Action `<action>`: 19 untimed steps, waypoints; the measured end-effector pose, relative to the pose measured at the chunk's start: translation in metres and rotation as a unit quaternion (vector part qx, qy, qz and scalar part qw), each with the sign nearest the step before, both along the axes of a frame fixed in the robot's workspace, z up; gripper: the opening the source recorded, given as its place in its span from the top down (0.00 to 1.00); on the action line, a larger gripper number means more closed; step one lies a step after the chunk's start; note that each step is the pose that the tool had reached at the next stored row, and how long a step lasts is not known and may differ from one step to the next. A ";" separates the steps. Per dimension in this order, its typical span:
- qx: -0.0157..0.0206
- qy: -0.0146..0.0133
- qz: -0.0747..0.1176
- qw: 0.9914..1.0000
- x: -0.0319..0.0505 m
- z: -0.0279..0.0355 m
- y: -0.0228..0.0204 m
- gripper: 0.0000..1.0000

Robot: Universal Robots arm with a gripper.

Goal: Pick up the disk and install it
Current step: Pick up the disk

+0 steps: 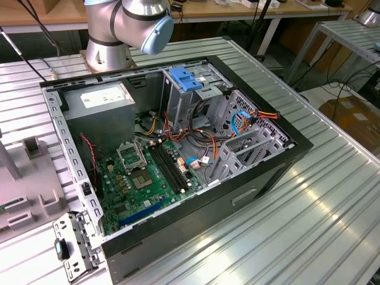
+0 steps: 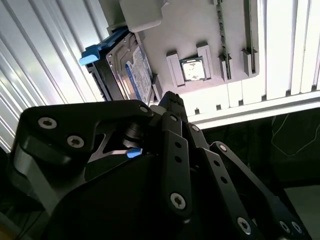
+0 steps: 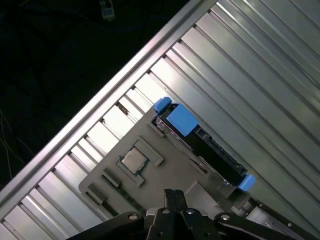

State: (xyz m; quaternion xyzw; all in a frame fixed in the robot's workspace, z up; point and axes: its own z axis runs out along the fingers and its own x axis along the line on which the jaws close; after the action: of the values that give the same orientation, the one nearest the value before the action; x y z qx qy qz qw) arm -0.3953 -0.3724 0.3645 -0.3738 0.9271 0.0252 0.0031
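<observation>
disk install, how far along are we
Nothing looks done yet. The disk stands on edge in the grey tray, not lifted. In hand: the pincer is shut and empty, well above the tray. Not yet done: the pick-up, and seating the disk in the open computer case.

Black tool (image 3: 174, 195) closed, empty.

silver-metal disk (image 2: 132, 75) with a white label banded in blue and blue plastic rails; black gripper (image 2: 170, 102); pale grey tray (image 2: 200, 25); table (image 1: 309, 202) of ribbed, striped silver metal; black computer case (image 1: 178, 231) around a green motherboard (image 1: 139, 178); blue handle (image 1: 185, 78) on grey drive cage (image 1: 173, 104); silver arm (image 1: 110, 27) with a light blue cap (image 1: 159, 32).
</observation>
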 end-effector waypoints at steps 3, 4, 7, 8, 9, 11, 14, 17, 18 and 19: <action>0.000 0.000 0.013 1.000 0.0000 0.0000 0.0000 0.89; 0.000 0.000 0.020 1.000 0.0000 0.0000 0.0000 0.89; 0.000 0.000 0.034 0.999 0.0000 0.0000 0.0000 0.89; 0.000 0.000 0.037 0.999 0.0000 0.0000 0.0000 0.89; 0.000 0.000 0.041 0.999 0.0000 0.0000 0.0000 0.89; 0.000 0.000 0.049 0.999 0.0000 0.0000 0.0000 0.89; 0.000 0.000 0.065 0.998 0.0000 0.0000 0.0000 0.89; 0.000 0.000 0.080 0.997 0.0000 0.0000 0.0000 0.89; 0.000 0.000 0.083 0.997 0.0000 0.0000 0.0000 0.89; 0.000 0.000 0.087 0.996 0.0000 0.0000 0.0000 0.89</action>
State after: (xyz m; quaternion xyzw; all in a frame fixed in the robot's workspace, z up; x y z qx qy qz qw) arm -0.3953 -0.3725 0.3645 -0.4532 0.8910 0.0253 0.0009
